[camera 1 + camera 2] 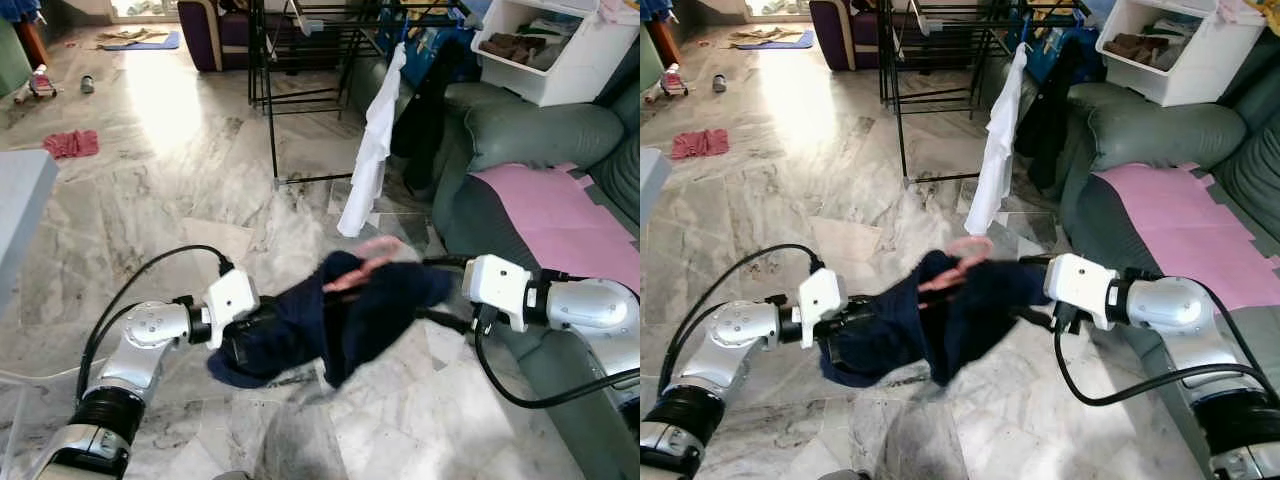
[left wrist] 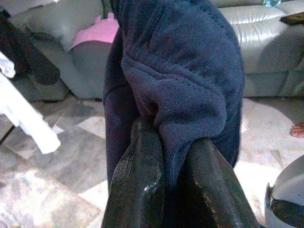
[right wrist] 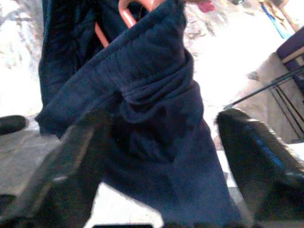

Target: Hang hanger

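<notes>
A navy blue garment (image 1: 340, 320) hangs bunched between my two arms above the marble floor. A pink hanger (image 1: 362, 262) pokes out of its top, blurred; in the right wrist view the hanger (image 3: 124, 16) shows above the cloth folds. My left gripper (image 2: 168, 137) is shut on a thick fold of the garment (image 2: 180, 85); from the head it sits at the garment's left end (image 1: 250, 340). My right gripper (image 3: 161, 118) is at the garment's right end, its fingers (image 3: 76, 152) spread wide on either side of the cloth without pinching it.
A black drying rack (image 1: 300, 60) stands ahead, with a white shirt (image 1: 370, 150) and a dark garment (image 1: 425, 110) hanging at its right end. A green sofa (image 1: 530, 130) with a pink cover (image 1: 550, 210) is on the right. A red cloth (image 1: 70, 143) lies on the floor.
</notes>
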Controlling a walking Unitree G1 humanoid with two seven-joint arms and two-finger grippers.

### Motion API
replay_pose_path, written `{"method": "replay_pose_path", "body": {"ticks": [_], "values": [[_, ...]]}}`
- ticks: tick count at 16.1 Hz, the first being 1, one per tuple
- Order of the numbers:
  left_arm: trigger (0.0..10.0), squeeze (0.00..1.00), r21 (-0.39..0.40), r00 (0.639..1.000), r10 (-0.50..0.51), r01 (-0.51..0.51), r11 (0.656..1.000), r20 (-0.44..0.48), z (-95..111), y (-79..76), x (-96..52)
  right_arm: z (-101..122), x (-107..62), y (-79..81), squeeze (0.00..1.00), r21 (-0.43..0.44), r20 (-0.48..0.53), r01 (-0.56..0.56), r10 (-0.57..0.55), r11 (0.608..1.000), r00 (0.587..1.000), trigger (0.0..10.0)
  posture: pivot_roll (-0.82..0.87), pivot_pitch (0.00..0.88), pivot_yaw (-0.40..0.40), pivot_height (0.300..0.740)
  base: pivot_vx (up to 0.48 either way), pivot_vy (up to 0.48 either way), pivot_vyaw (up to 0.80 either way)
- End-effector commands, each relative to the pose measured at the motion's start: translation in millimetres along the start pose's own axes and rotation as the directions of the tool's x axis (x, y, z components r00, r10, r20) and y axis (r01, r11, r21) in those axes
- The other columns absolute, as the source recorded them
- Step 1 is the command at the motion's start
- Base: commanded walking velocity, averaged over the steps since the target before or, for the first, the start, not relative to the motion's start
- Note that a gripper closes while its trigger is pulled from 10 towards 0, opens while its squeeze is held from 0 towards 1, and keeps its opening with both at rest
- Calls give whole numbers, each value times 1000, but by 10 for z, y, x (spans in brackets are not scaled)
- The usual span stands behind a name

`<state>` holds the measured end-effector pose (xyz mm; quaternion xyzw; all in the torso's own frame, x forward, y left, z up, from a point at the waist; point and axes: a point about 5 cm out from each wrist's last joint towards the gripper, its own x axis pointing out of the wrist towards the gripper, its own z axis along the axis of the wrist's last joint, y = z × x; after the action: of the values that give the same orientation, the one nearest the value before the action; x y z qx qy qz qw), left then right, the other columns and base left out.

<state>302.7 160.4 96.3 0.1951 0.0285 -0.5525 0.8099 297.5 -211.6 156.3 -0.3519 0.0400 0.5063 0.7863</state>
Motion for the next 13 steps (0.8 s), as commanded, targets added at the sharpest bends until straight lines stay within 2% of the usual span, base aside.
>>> {"method": "replay_pose_path", "body": {"ticks": [1,3,4,5,6,7,8,9,12,13], "values": [[0,0,36,998,-17,15,999,52,86,2,13,10,16,6,1000,-8,1,-43,43,999,999,10000,30,59,-77,740,0,0,0],[0,0,40,997,-45,42,998,63,73,-36,10,-16,32,48,1000,-23,-15,-121,121,992,993,10000,33,55,-79,740,0,0,0],[0,0,40,997,-48,45,998,61,67,-38,2,-24,26,39,910,-26,-21,-127,127,992,992,10000,33,55,-80,740,0,0,0],[0,0,39,997,-52,50,998,59,54,-38,-17,-51,6,7,553,-33,-36,-136,135,990,990,10000,32,54,-80,740,0,0,0],[0,0,38,997,-56,54,998,59,49,-38,-29,-74,-15,-20,345,-33,-50,-141,139,989,989,10000,32,54,-80,740,0,0,0],[0,0,38,996,-60,58,998,60,47,-39,-34,-82,-24,-35,345,-31,-53,-142,140,989,989,10000,32,53,-80,740,0,0,0],[0,0,40,996,-65,63,997,61,47,-43,-36,-102,-41,-50,0,-33,-69,-147,144,989,987,10000,33,54,-79,740,0,0,0],[0,0,43,995,-81,78,996,62,46,-57,-42,-146,-77,-92,0,-26,-97,-154,151,988,984,10000,33,54,-75,740,0,0,0],[0,0,48,994,-88,85,995,63,45,-62,-50,-150,-50,-132,0,9,-75,-138,139,990,987,10000,35,52,-71,740,0,0,0],[0,0,49,994,-90,87,995,65,50,-61,-50,-173,-51,-123,0,13,-81,-144,145,989,986,7137,36,52,-70,740,0,0,0]]}}
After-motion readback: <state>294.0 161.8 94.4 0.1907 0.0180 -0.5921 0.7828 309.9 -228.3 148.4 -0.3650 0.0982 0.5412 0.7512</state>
